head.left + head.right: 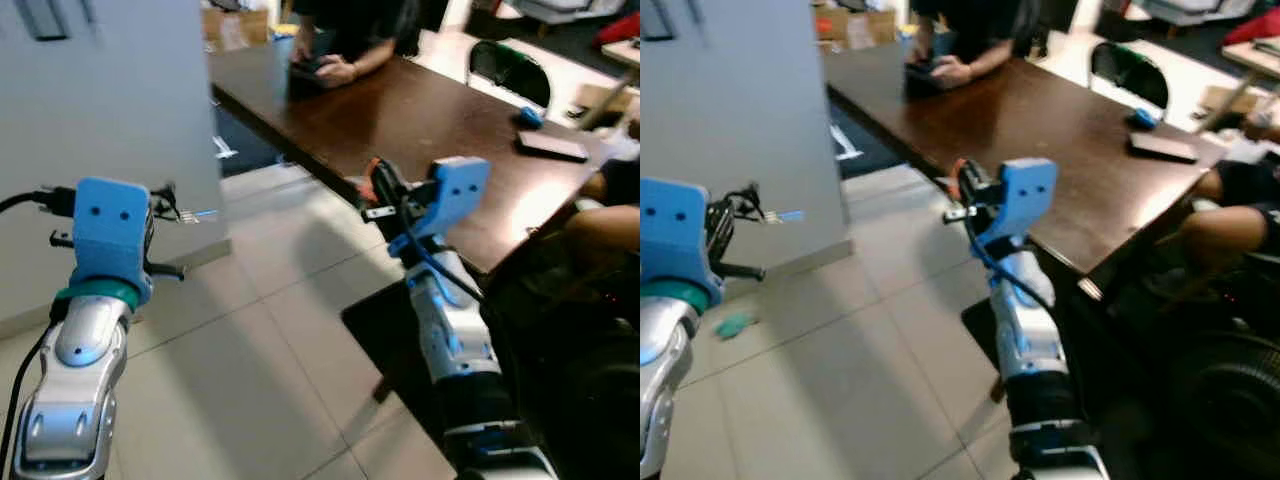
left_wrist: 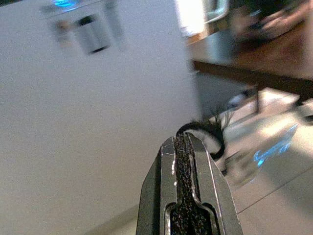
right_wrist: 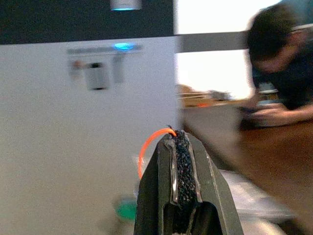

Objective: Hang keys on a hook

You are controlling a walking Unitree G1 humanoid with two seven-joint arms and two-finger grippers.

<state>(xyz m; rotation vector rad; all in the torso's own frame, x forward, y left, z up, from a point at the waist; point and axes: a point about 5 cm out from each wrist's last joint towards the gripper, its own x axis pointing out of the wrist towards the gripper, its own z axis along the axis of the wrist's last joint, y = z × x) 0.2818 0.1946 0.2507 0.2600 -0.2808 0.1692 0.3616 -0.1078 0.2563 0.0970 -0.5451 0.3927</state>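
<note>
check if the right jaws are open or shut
Shut. In the right wrist view the right gripper has its jaws pressed together with no gap, pinching an orange loop at the tip.

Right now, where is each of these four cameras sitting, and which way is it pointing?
Left eye view: on the head, looking forward and down at tiled floor, the grey wall and the brown table; both silver arms show.
Right eye view: beside it, same scene.
Left wrist view: along the left tool, shut on a black loop, toward the wall.
Right wrist view: along the right tool, shut on an orange loop, toward the wall and a seated person.
Both wrist views share the wall and table.
</note>
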